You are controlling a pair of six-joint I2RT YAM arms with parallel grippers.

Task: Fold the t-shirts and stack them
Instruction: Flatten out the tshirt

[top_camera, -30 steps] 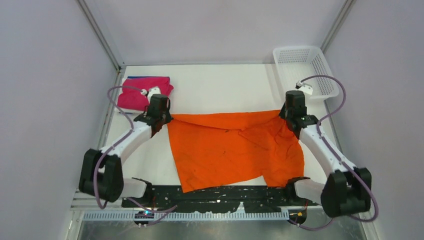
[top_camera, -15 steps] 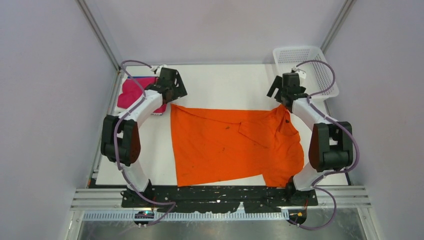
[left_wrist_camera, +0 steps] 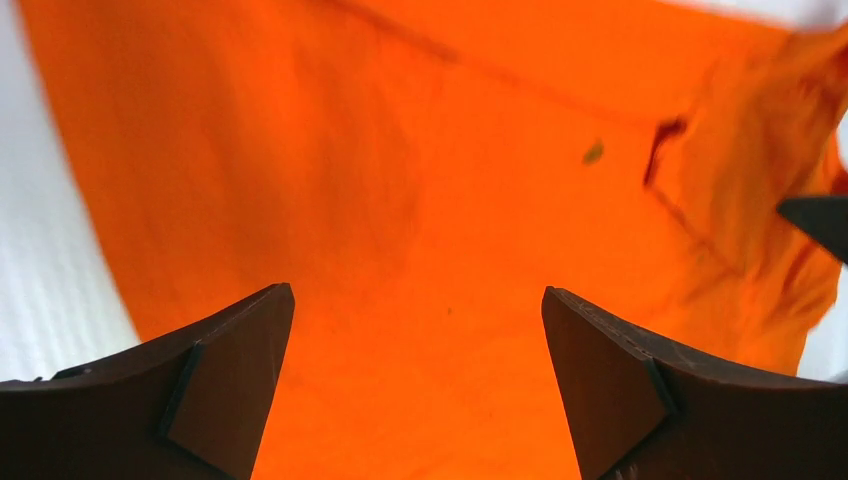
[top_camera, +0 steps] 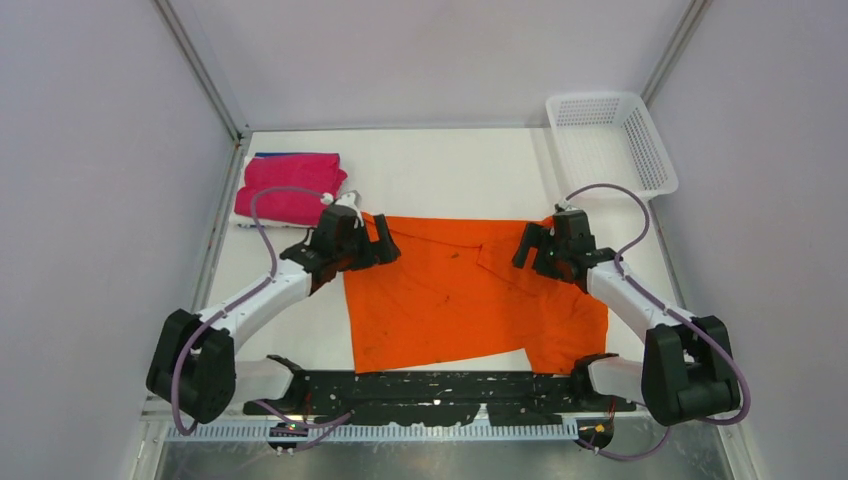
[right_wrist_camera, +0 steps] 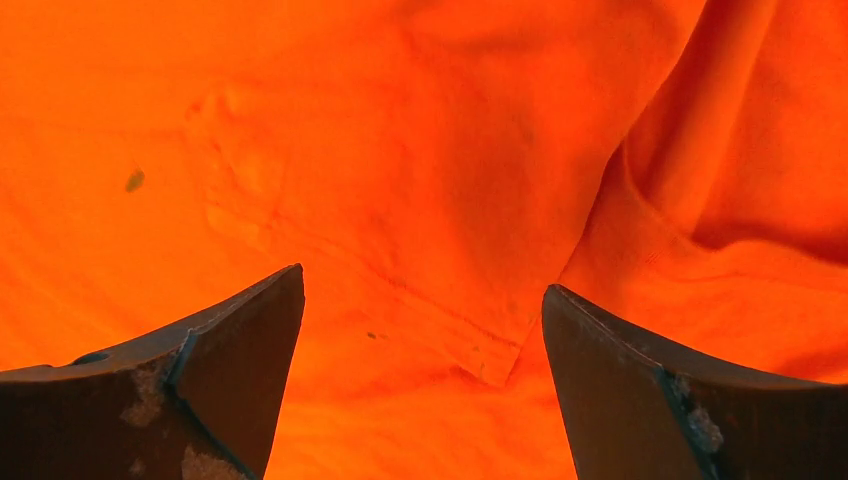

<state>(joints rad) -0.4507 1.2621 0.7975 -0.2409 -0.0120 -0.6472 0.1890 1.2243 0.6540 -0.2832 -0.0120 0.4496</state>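
Left pincer (top_camera: 385, 243) and right pincer (top_camera: 528, 245) drawn back from far edge, jaws spread, empty, above orange t-shirt (top_camera: 450, 300) laid centrally. Spreading done, I judge; right side rumpled. Pink t-shirt (top_camera: 290, 188) folded far-left.

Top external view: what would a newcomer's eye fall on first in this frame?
The bright orange t-shirt spread across the middle of the white table grabs the eye first; its right side is rumpled. The left gripper and right gripper sit over its far corners, jaws open, holding nothing. A folded magenta-pink shirt lies at the far left, and a white mesh basket at the far right.
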